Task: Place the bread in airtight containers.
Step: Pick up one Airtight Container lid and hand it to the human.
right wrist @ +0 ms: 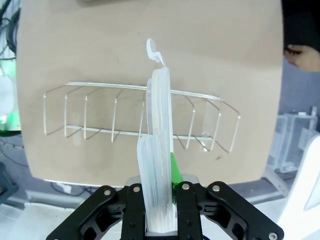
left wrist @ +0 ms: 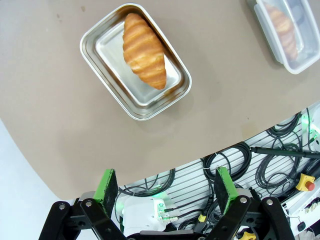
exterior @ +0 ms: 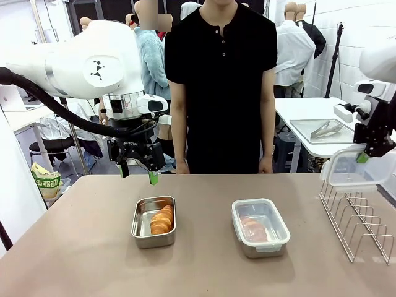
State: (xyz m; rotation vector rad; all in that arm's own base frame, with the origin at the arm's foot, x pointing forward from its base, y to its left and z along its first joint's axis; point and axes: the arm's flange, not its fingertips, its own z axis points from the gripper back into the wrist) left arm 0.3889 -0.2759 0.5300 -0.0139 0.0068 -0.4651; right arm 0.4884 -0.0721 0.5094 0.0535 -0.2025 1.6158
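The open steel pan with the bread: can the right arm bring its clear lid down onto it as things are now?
Probably yes. The right pincer is shut on the clear lid above the wire rack. The open pan is uncovered, but the left pincer hovers on its near side and may crowd the approach.

A: where's the left claw [exterior: 138, 171] at rn?
B: hanging on its arm above the desk [exterior: 74, 247], pointing down, fingers spread wide, nothing in them.
A: and the right claw [exterior: 365, 154]?
B: up high on the right, clamped onto a clear lid [exterior: 348, 170].
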